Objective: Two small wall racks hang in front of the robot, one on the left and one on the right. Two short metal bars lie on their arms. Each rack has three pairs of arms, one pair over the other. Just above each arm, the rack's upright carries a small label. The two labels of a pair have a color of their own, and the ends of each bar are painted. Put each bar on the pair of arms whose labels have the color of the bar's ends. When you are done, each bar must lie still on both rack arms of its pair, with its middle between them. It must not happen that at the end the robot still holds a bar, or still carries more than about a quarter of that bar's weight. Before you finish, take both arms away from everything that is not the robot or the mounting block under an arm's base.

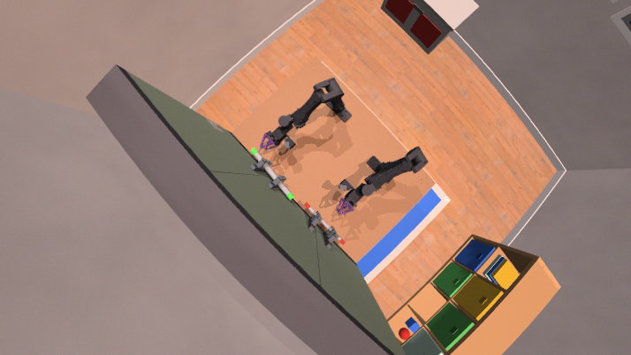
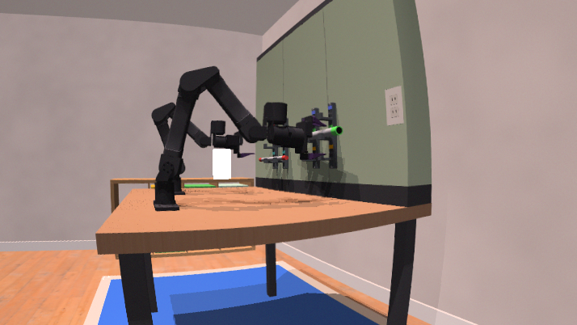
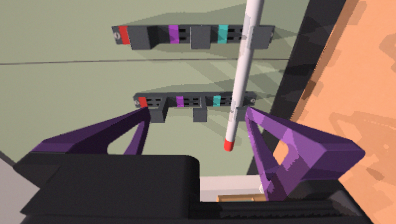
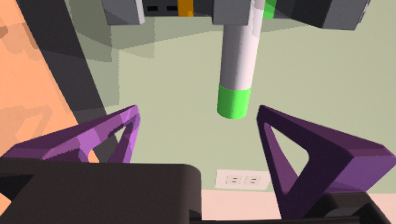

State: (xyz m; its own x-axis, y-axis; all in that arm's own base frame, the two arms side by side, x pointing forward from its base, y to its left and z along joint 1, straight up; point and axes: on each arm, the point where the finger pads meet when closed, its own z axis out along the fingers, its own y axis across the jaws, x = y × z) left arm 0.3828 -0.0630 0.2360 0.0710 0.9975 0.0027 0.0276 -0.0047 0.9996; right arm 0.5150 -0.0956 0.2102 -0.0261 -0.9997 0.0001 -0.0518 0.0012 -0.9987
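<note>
Backing the open right gripper (image 1: 268,142) (image 2: 324,139) (image 4: 198,111) straight toward the counter's (image 1: 283,106) (image 2: 263,238) (image 3: 340,100) (image 4: 25,95) robot-side edge should spare the green-ended bar (image 1: 269,171) (image 2: 324,132) (image 4: 237,70); the left gripper (image 1: 345,207) (image 2: 251,145) (image 3: 197,112) is open too.
</note>
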